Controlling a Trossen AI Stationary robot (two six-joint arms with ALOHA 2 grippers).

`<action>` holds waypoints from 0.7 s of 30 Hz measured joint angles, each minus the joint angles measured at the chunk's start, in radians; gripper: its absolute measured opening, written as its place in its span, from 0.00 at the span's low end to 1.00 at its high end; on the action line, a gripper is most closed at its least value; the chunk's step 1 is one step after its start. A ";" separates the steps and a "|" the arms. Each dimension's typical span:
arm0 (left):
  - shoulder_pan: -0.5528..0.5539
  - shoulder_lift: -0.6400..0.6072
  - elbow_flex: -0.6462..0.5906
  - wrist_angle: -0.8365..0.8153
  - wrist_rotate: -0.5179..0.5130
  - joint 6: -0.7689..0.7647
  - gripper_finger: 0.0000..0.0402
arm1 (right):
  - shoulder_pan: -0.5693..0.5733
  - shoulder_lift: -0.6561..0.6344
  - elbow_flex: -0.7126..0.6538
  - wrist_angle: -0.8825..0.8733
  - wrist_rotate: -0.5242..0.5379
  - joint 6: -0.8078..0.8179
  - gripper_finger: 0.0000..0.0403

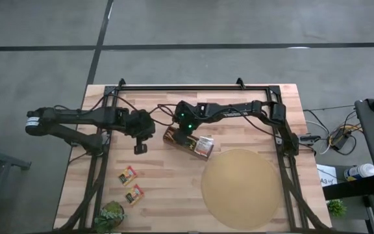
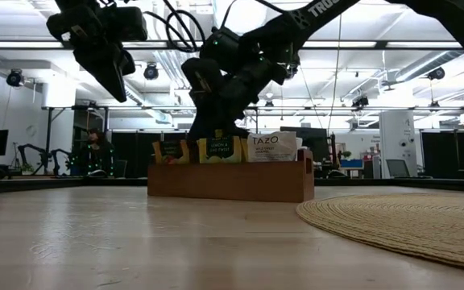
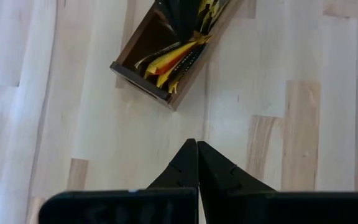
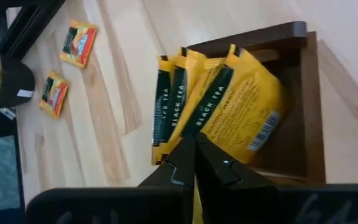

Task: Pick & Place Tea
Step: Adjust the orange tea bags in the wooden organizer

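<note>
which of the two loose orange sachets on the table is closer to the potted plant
The lower orange sachet, nearer the table's front edge, lies closer to the small potted plant. The other orange sachet lies farther up the table, toward the left gripper.

Yellow and white tea sachets stand upright in the wooden box; two orange-red sachets lie flat well apart from the box.

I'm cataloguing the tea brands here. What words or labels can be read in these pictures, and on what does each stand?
"TAZO": on the white sachet standing in the brown box, low view.
"BLACK TEA": on the yellow sachets in the box, right wrist view.
Print on the green-yellow sachet and the two orange sachets on the table: too small to read.
</note>
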 joint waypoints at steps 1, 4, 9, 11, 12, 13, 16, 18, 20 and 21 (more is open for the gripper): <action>0.000 0.000 0.000 0.000 -0.001 0.002 0.00 | 0.002 0.000 0.001 0.000 0.000 -0.001 0.02; 0.000 0.000 0.000 0.000 -0.002 0.003 0.00 | 0.004 0.000 0.010 0.002 -0.003 0.000 0.02; 0.000 0.000 0.000 0.000 -0.003 0.003 0.00 | 0.007 -0.003 0.040 0.000 -0.013 -0.004 0.02; 0.000 0.000 0.000 0.000 -0.003 0.003 0.00 | 0.009 -0.005 0.055 0.000 -0.016 -0.008 0.02; 0.000 0.000 0.000 0.000 -0.003 0.003 0.00 | 0.009 -0.005 0.060 0.000 -0.017 -0.009 0.02; 0.000 0.000 0.000 0.000 -0.003 0.003 0.00 | 0.009 -0.005 0.064 -0.001 -0.016 -0.010 0.02; 0.000 0.000 0.000 0.000 -0.003 0.001 0.00 | 0.009 -0.005 0.076 -0.005 -0.004 -0.018 0.02; 0.000 0.000 0.000 0.000 -0.003 -0.003 0.00 | 0.008 -0.006 0.090 -0.008 -0.001 -0.019 0.02; 0.000 0.000 0.000 0.000 -0.003 -0.010 0.00 | 0.008 -0.010 0.103 -0.014 -0.001 -0.025 0.02; 0.000 0.000 0.000 0.000 -0.003 -0.016 0.00 | 0.010 -0.013 0.109 -0.020 -0.001 -0.032 0.02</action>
